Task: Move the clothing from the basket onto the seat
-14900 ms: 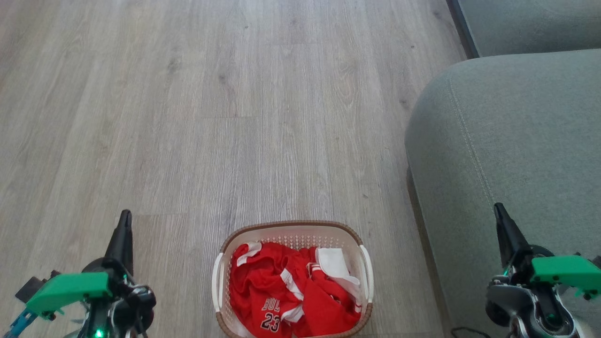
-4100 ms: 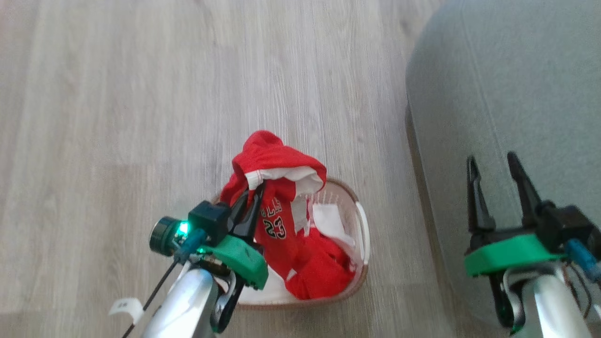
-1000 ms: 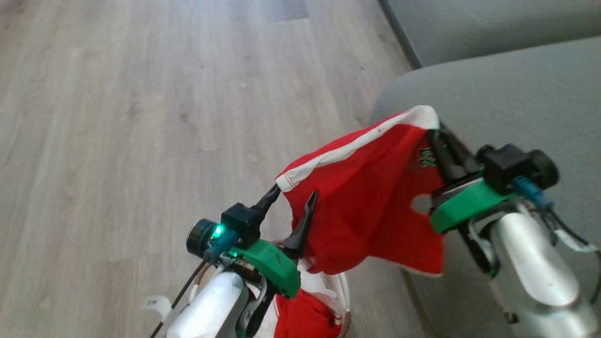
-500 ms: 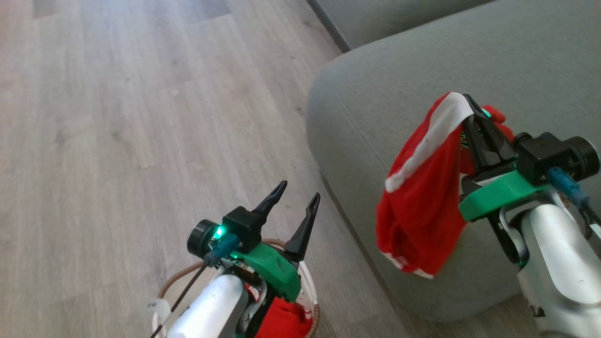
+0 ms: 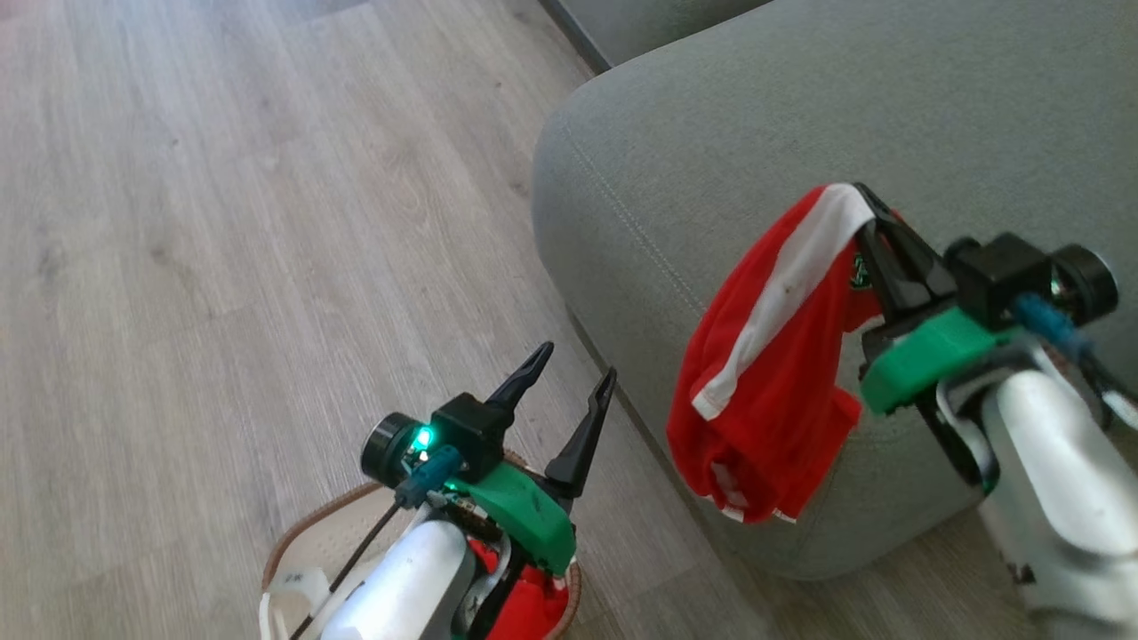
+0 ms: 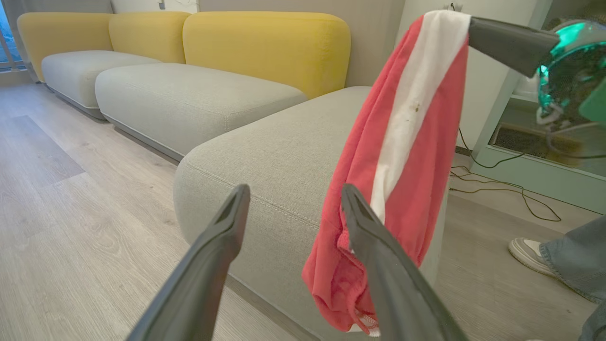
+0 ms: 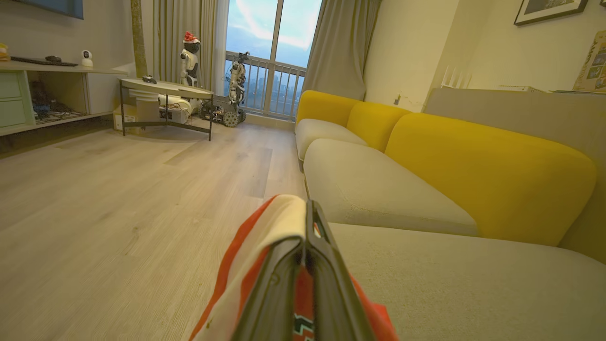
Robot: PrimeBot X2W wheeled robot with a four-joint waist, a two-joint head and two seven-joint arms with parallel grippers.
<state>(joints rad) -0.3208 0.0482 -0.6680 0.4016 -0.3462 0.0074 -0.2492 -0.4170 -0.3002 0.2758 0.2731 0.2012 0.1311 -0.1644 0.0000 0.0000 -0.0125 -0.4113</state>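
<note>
The right gripper (image 5: 862, 194) has its fingers pressed together on the white-striped edge of a red garment (image 5: 765, 391). The cloth hangs from the fingertips in a long fold, with its lower end below and to the left of them, in front of the rounded corner of the grey-green seat (image 5: 756, 116). Whether the hanging cloth touches the cushion cannot be told. In the right wrist view the closed fingers point along the seat, and the garment is draped over their left side.

The left gripper (image 5: 576, 361) holds nothing — its fingers (image 6: 201, 265) stand wide apart and point toward the seat's corner. In the left wrist view the garment hangs just beyond the right fingertip. Behind and beneath those fingers the basket (image 5: 302, 524) sits on the wood floor (image 5: 222, 222). More red cloth (image 5: 529, 604) lies inside it, partly hidden by the left arm. Past the garment, to the right of the left fingers, a person's shoe (image 6: 528, 248) rests on the floor.
</note>
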